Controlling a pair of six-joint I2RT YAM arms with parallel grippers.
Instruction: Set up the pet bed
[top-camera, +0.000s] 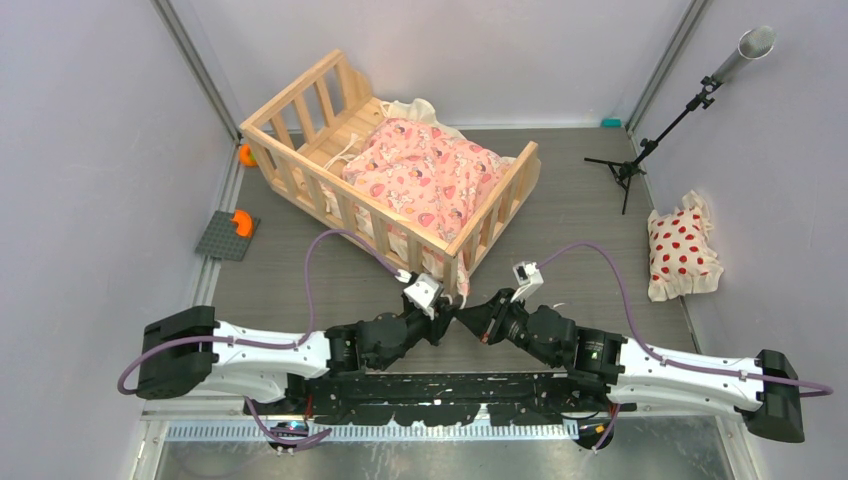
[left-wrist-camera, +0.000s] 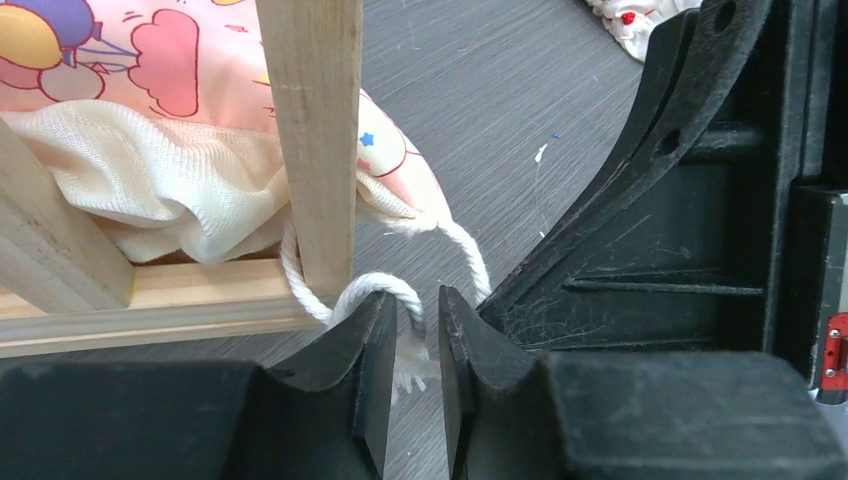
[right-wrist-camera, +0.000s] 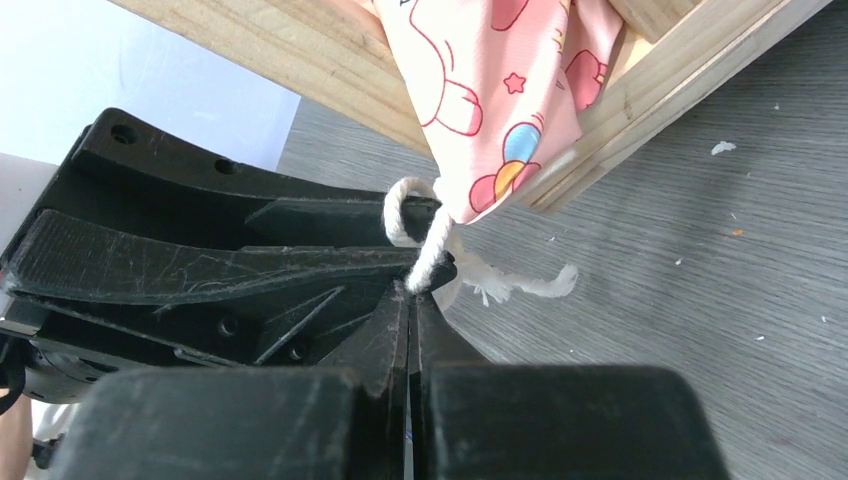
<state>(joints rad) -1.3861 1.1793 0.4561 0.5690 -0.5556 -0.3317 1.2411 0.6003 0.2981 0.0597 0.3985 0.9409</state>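
Observation:
The pet bed (top-camera: 300, 130), a light wood slatted crib frame, stands at the back centre with the pink cartoon-print cushion (top-camera: 425, 175) lying in it. Both grippers meet at the bed's near corner post (left-wrist-camera: 315, 130). My left gripper (left-wrist-camera: 427, 300) is slightly open; a cream tie (left-wrist-camera: 370, 285) loops around the post, over the left fingertip and down into the gap. My right gripper (right-wrist-camera: 410, 288) is shut on another cream tie (right-wrist-camera: 432, 245) hanging from the cushion's corner (right-wrist-camera: 490, 100), its frayed end (right-wrist-camera: 530, 285) sticking out beside the fingertips. In the top view the left gripper (top-camera: 447, 318) and right gripper (top-camera: 470, 318) nearly touch.
A white pillow with red dots (top-camera: 683, 250) lies on the floor at the right. A black tripod stand (top-camera: 640, 160) is behind it. A grey plate with an orange piece (top-camera: 228, 235) and an orange object (top-camera: 246, 155) lie left of the bed.

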